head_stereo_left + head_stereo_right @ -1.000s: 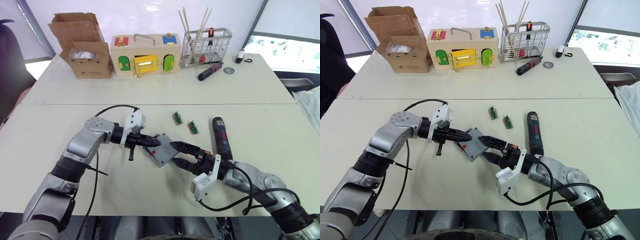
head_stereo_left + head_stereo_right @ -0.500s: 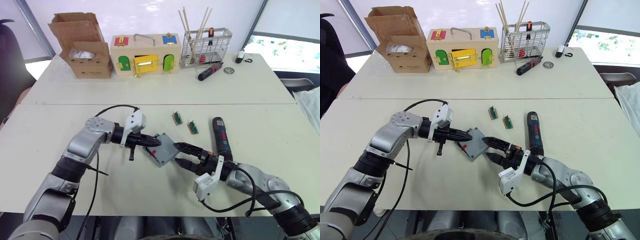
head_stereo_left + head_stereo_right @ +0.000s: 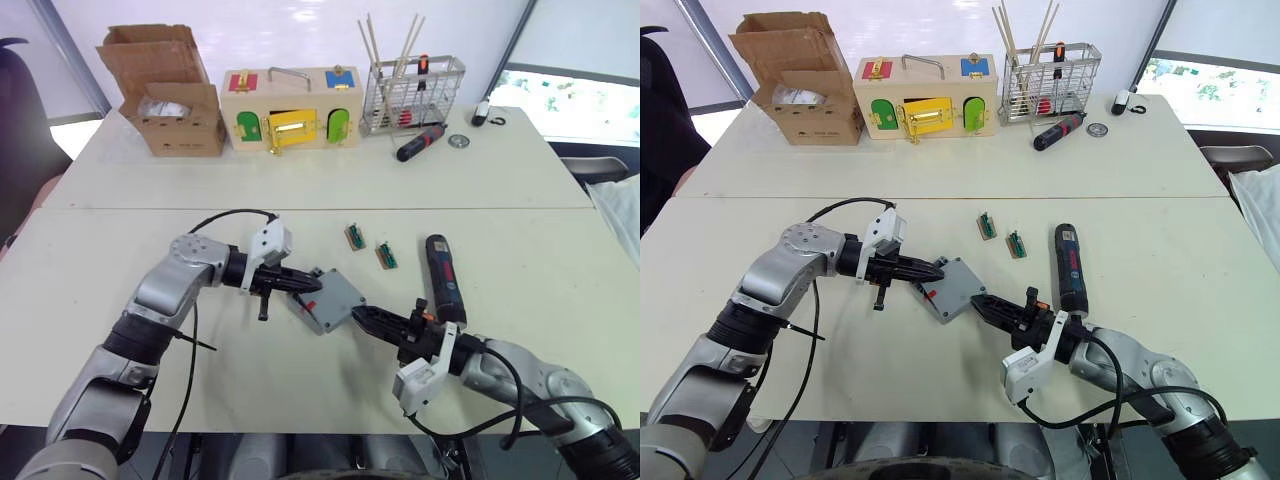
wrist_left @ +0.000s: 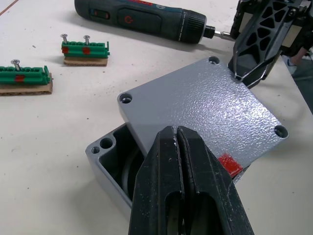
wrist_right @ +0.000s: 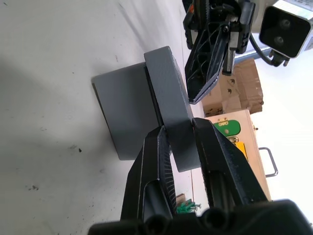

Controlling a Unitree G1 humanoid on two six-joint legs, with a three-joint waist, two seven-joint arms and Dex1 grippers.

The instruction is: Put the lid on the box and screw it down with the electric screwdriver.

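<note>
Two white tables [image 3: 120,270] butt together in front of you, with a seam running across between them. On the far one, going left to right, you have a brown cardboard carton [image 3: 168,95] with its flaps up and something pale inside, a wooden box with coloured doors [image 3: 289,110], a wire basket [image 3: 411,93] holding thin wooden sticks and red-handled tools, a black-and-red hand screwdriver [image 3: 420,143] lying just in front of it, and a small round disc [image 3: 458,141].

On the near table, your left pincer [image 3: 307,284] reaches in from the left with its fingers pressed together, tips resting on the lid [image 4: 205,117] near a red mark. The lid lies skewed on the box [image 4: 110,161], leaving one corner of the hollow open, with a curved piece showing inside. Beyond the box, two small green screw holders [image 4: 84,49] each carry upright screws.

Your right pincer [image 3: 362,315] comes in from the right at the box's right-hand corner; in the right wrist view its fingers [image 5: 156,166] stand narrowly apart and straddle the lid's edge, so it looks pinched on the lid. The electric screwdriver [image 3: 441,278] lies flat just right of the box, close beside your right arm. Left of the left arm and along the near edge the table is bare, giving you open room there.
</note>
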